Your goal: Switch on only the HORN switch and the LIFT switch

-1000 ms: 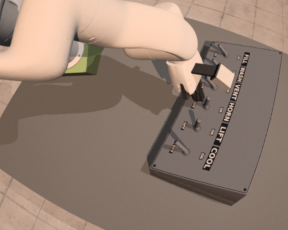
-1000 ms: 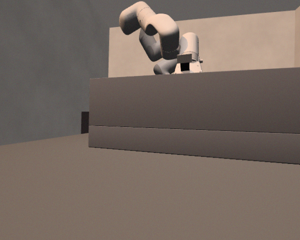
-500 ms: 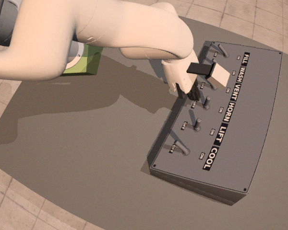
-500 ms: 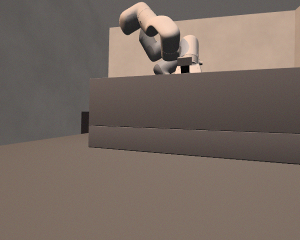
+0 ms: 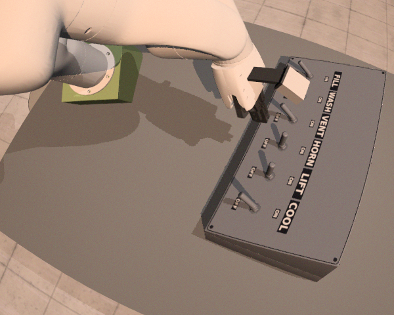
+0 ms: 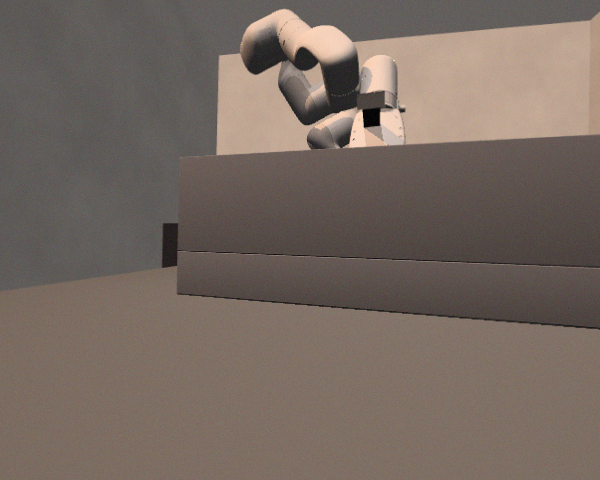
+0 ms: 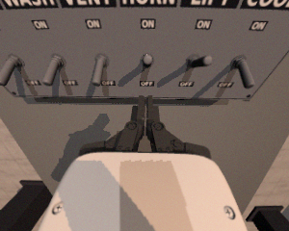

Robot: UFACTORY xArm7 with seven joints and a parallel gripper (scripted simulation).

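The grey console (image 5: 339,176) (image 7: 260,125) (image 6: 393,206) stands on the right of the table, and the exterior view shows only its blank wall. It has six lever switches in a row. The HORN lever (image 5: 282,140) (image 7: 147,59) and the LIFT lever (image 5: 269,170) (image 7: 200,61) stand more upright than the others. The VENT lever (image 5: 288,113) (image 7: 100,67) and the COOL lever (image 5: 249,202) (image 7: 243,71) lean toward OFF. My gripper (image 5: 258,117) (image 7: 145,104) is shut and empty. It hovers at the console's OFF-side edge, in line with the HORN lever and short of it. The wrist camera block hides the WASH lever in the top view.
The arm's green base block (image 5: 98,77) stands at the table's back left. The round table (image 5: 105,189) ends near the console's back corner. In the exterior view the console hides my fingers; only the arm (image 6: 331,77) shows above it.
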